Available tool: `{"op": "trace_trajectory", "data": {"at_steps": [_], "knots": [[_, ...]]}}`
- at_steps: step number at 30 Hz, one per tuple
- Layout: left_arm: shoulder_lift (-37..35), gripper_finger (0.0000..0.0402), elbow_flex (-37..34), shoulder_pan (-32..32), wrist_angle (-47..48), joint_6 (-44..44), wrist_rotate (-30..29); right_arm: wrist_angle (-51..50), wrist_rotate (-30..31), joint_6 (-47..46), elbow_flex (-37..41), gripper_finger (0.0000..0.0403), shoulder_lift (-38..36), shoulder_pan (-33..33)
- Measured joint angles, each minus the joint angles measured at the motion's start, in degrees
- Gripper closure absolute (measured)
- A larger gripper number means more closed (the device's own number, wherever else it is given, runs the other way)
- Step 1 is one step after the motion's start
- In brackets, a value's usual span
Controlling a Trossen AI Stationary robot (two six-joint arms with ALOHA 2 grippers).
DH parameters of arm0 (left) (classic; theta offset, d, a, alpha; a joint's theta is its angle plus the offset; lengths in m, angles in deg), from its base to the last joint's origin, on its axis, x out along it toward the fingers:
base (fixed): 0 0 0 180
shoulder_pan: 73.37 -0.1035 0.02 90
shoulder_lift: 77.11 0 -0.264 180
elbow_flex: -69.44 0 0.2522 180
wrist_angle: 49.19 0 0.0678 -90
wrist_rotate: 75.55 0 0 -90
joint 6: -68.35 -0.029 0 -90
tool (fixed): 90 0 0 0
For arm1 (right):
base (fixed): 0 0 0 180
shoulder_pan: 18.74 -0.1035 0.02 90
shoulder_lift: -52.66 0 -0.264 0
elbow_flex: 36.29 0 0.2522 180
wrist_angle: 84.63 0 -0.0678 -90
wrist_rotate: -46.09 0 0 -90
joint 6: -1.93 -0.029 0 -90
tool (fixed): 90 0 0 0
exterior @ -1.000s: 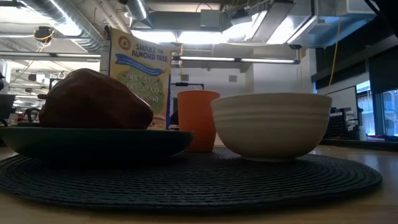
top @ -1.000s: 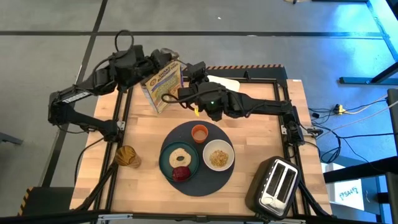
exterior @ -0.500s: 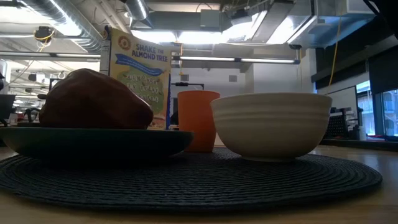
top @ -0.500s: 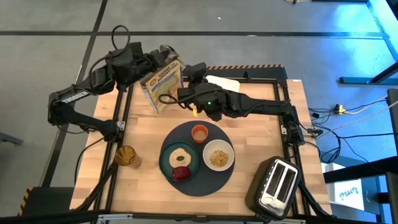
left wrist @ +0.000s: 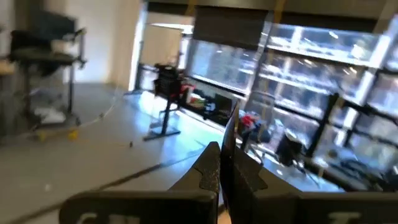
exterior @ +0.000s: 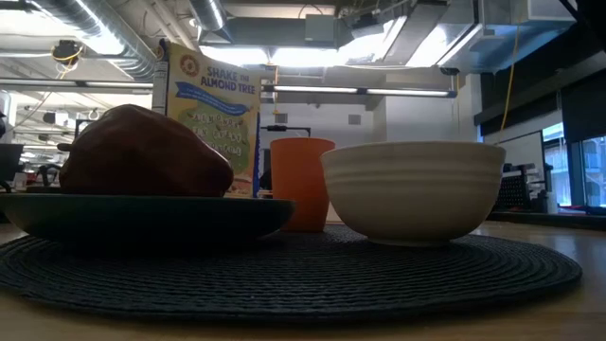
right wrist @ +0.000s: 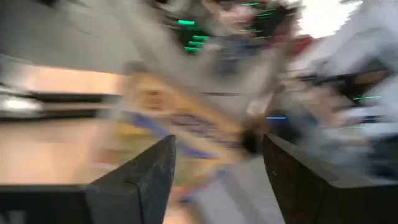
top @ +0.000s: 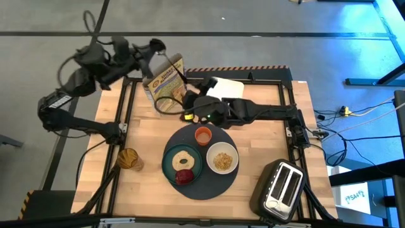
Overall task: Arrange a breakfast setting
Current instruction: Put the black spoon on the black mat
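A dark-grey mat [top: 218,185] carries a teal plate [top: 169,166] with ring-shaped bread [top: 185,157] and a dark red fruit [top: 184,177], a white bowl [top: 223,158] of cereal and an orange cup [top: 202,135]. Behind the mat a cereal box [top: 163,85] stands upright on the table. My right gripper [top: 183,100] is open in the air, higher than the box, and the box [right wrist: 180,130] shows blurred ahead of its fingers. My left gripper [top: 154,45] is shut, raised beyond the table's far left corner, facing the room [left wrist: 225,168]. My right gripper stands open high above the table, coming level from the table's right.
A black toaster [top: 283,188] sits at the near right corner. A jar [top: 129,159] with a brown filling stands left of the mat. A white flat thing [top: 226,86] lies at the far edge behind my right arm. Bare wood lies left of the box.
My left gripper has drawn back from the top of the cereal box, up and toward the far left, past the table's edge. My right gripper has moved a little down through the air toward the near edge. The box and the setting on the mat have stayed put.
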Motion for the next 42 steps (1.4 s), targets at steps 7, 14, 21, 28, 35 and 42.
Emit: {"op": "trace_trajectory", "data": {"at_steps": [7, 14, 21, 28, 35, 42], "knots": [[-1.09, 0.0401, 8.18, 0.03, 18.08, -6.18, 7.71, -8.09, -26.74, -14.54, -0.04, 0.0155, -0.04, 0.49], [-0.93, 0.0401, 10.82, 0.26, 37.51, -4.59, 16.69, -18.88, -59.05, -15.24, -0.06, 0.0155, -1.12, 2.58], [2.81, 0.0401, 5.67, 8.53, 46.22, 6.81, 20.05, -21.13, -61.77, -16.58, -0.04, 0.0155, -5.42, 4.8], [7.92, 0.0401, -6.28, 16.74, 41.71, 12.45, 13.25, -24.29, -54.8, -17.22, -0.04, 0.0155, -11.99, 7.93], [14.37, 0.0401, -17.17, 16.69, 34.63, 9.77, 9.85, -26.58, -47.93, -18.95, -0.09, 0.0155, -15.1, 8.42], [20.93, 0.0401, -24.69, 13.8, 24.34, 7.05, 14.95, -29.7, -46.52, -22.78, -0.05, 0.0155, -15.69, 8.32]]}}
